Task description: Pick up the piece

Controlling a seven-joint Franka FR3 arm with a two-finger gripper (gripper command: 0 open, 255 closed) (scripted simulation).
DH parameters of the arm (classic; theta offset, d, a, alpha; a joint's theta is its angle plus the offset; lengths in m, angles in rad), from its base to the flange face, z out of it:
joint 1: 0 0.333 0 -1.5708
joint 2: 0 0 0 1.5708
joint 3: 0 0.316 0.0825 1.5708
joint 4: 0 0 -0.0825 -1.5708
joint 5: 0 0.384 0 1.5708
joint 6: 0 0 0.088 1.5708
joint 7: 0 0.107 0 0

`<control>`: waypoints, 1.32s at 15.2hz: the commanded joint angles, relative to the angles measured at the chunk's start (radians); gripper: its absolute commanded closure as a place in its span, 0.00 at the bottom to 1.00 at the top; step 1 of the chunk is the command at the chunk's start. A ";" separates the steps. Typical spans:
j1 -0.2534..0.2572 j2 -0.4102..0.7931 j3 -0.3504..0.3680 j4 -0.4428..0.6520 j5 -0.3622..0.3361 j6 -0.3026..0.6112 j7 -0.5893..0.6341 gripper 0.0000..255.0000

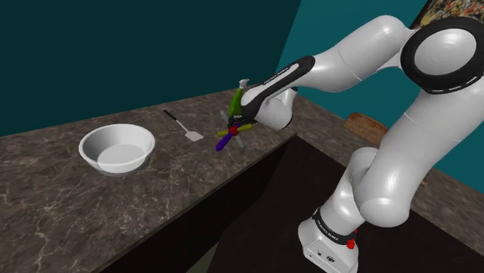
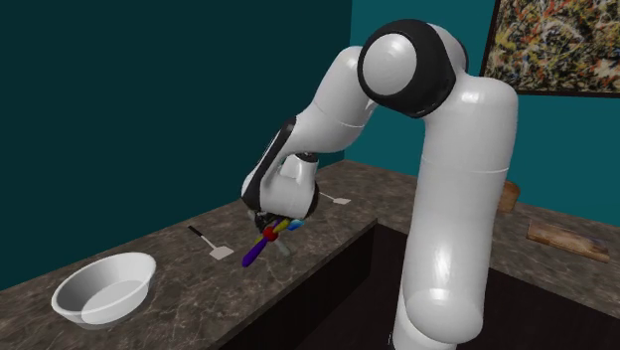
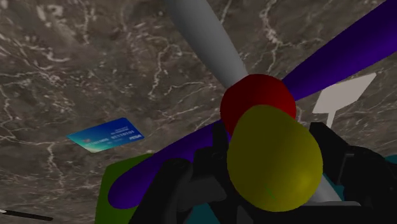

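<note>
Dark marble counter (image 1: 155, 194), teal walls. Claw (image 1: 234, 122) clamped on multicoloured spoked piece (image 1: 226, 139), apparently clear of counter. Grasp done; lift looks under way, only raising higher left.

Most of the gripper (image 3: 257, 173) hidden behind the jack-shaped piece (image 3: 273, 159), its purple arm cut by the wrist view's edge, spatula (image 3: 343, 94) head showing beside it, blue card (image 3: 106, 135) lettering too small to read
</note>
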 commanded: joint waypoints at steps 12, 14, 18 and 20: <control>0.015 -0.098 -0.060 -0.042 -0.346 -0.179 0.286 1.00; -0.025 -0.129 -0.036 -0.045 -0.429 -0.205 0.353 1.00; -0.088 -0.185 0.007 -0.040 -0.540 -0.264 0.444 1.00; -0.111 -0.211 0.024 -0.034 -0.577 -0.295 0.475 1.00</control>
